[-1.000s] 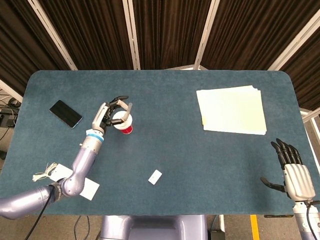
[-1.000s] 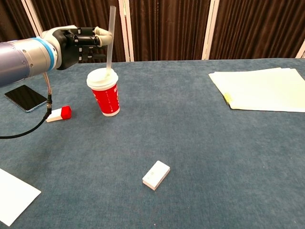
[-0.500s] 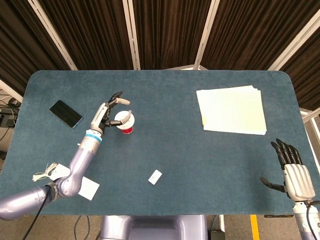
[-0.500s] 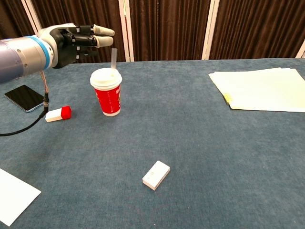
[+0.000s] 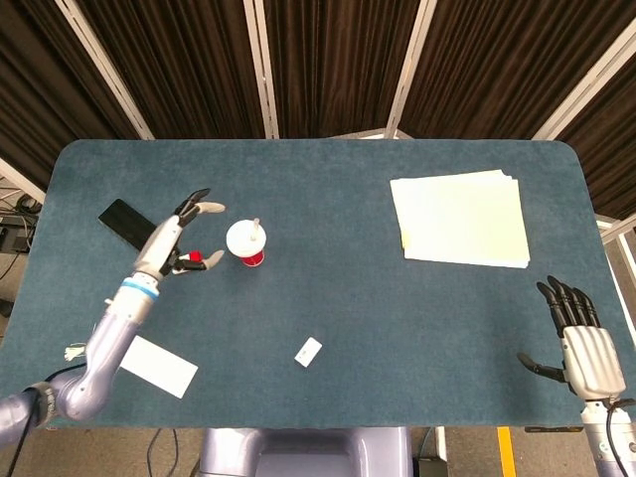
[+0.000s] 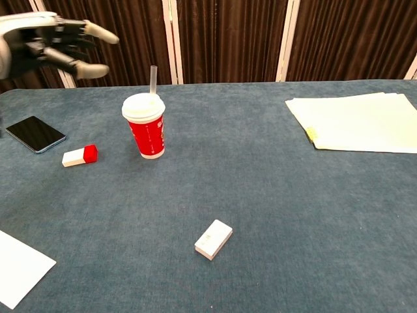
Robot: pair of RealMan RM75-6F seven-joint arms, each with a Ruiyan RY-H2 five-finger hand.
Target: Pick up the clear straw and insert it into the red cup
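Note:
The red cup (image 6: 146,128) with a white lid (image 5: 245,239) stands upright on the blue table. The clear straw (image 6: 154,78) sticks up through the lid, only its short top end showing (image 5: 256,226). My left hand (image 5: 173,237) hovers to the left of the cup, clear of it, fingers spread and empty; the chest view shows this left hand (image 6: 49,45) high at the upper left. My right hand (image 5: 586,348) rests open near the table's front right corner, far from the cup.
A black phone (image 6: 35,134) lies at the left. A small red-and-white block (image 6: 80,156) sits beside the cup. A white box (image 6: 214,238) lies in the front middle. Pale yellow papers (image 5: 460,219) lie at the back right, a white sheet (image 5: 158,365) at the front left.
My left hand let go of the straw and drew back to the left, away from the cup. The straw dropped deeper into the cup. The right hand has not moved.

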